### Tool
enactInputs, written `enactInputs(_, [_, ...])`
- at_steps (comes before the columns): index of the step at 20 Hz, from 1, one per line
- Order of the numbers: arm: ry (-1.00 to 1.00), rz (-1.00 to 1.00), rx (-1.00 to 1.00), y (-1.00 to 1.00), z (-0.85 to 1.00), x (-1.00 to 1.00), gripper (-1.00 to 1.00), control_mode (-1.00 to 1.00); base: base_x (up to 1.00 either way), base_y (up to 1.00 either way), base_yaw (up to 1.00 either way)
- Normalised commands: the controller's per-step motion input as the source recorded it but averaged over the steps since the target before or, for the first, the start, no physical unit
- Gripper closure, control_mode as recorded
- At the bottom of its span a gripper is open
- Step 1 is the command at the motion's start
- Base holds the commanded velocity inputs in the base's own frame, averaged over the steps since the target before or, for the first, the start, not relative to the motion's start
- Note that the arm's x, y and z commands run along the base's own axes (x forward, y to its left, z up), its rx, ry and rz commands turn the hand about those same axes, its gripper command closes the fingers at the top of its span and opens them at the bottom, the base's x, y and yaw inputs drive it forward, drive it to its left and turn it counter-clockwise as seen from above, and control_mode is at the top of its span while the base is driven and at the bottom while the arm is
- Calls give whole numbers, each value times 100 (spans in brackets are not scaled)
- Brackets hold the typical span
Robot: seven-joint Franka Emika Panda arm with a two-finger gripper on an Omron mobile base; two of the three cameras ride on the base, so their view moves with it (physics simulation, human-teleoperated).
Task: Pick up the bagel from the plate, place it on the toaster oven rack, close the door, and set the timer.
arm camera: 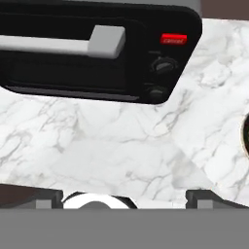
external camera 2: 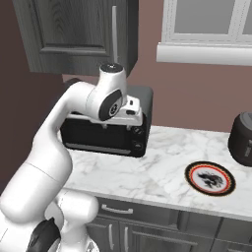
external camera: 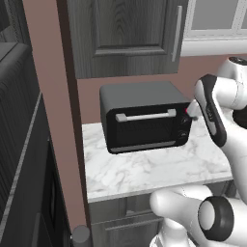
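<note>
The black toaster oven stands on the marble counter with its door shut and the silver bar handle across the top. The rack is hidden behind the door. No bagel is in view. The plate, with an orange-red rim, lies bare on the counter to the oven's right. My gripper hangs open in front of the oven's right end, above the counter, with nothing between its fingers. In the hand view two knobs sit under a red button.
A dark round appliance stands at the far right of the counter. A dark upper cabinet hangs over the oven. A brown wall column bounds the counter on the left. A window is above the plate.
</note>
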Motion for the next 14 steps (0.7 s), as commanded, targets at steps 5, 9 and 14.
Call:
enactInputs(5, [0,0,6,0,-63,8,-100,-100,0,0,0])
enactInputs(9, [0,-1,1,0,-38,39,-100,-100,0,0,0])
enactInputs(14, [0,-3,0,-7,-16,55,-100,-100,0,0,0])
